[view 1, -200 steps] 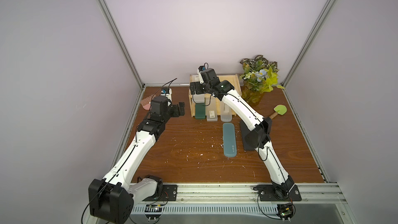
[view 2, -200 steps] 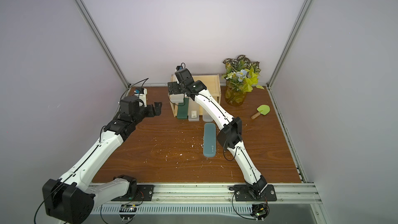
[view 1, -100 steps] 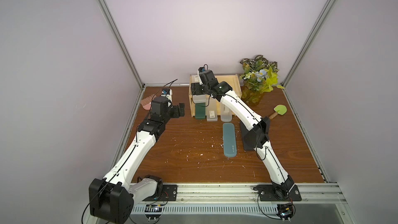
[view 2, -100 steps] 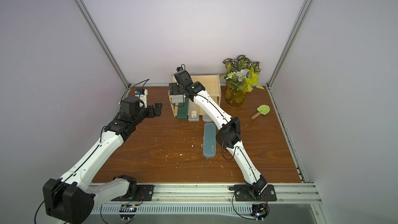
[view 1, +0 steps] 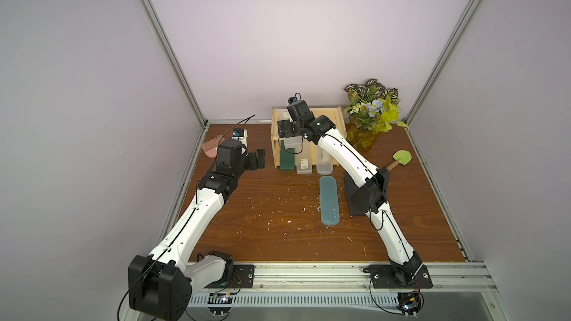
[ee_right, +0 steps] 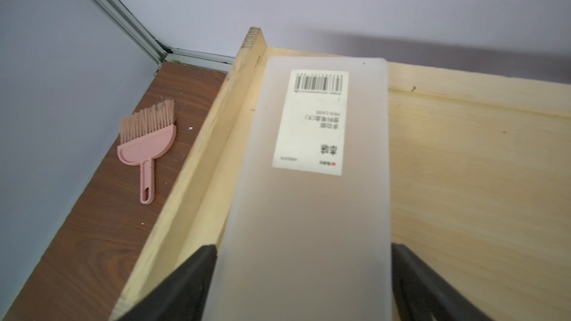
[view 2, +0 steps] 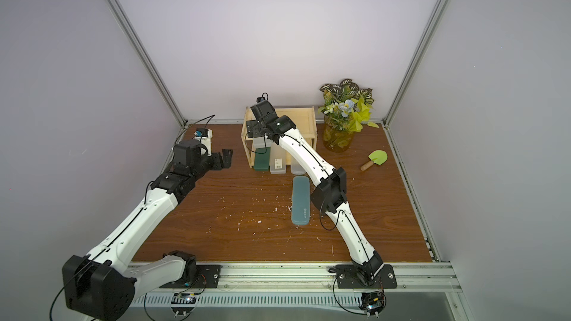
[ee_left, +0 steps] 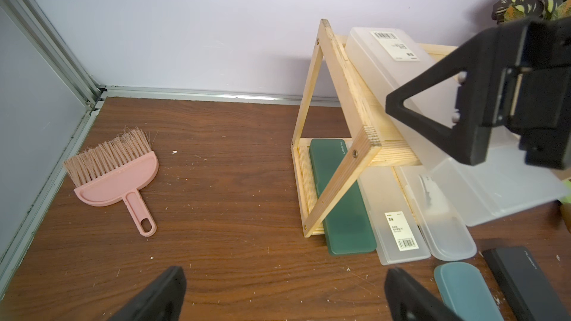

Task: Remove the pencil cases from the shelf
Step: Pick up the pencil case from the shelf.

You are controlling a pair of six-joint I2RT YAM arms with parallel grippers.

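While the right pincer [ee_right: 302, 251] straddles the frosted grey case [ee_right: 309, 205] on the top tier of the shelf [ee_right: 463, 165], its fingers [ee_right: 191, 276] lie against both long edges near the case's middle, spread about as wide as the case itself. Whether they truly pinch it I cannot tell, and that doubt is the main hazard. Smooth plastic held by its edges, even near its middle, could slide out once it leaves the wood. Beneath the pincer, on the lower tier, lie the dark green case [ee_left: 340, 199], a second frosted case [ee_left: 398, 226] and the clear rounded case [ee_left: 445, 230], which a fall would knock about. Just outside one finger runs the tier's raised side rail [ee_right: 216, 137]; a finger or the case's corner catching there could drag the light shelf along rather than free the case. Behind the pincer, on the table [ee_left: 231, 180], the teal case [ee_left: 463, 291] and the black case [ee_left: 525, 279] lie off the shelf already, near enough that a low retreat might land one case on another. The left pincer [ee_left: 281, 301] hangs well off to the side, wide open and empty, with the pink brush [ee_left: 117, 177] beyond it, so it offers no support if the case slips.
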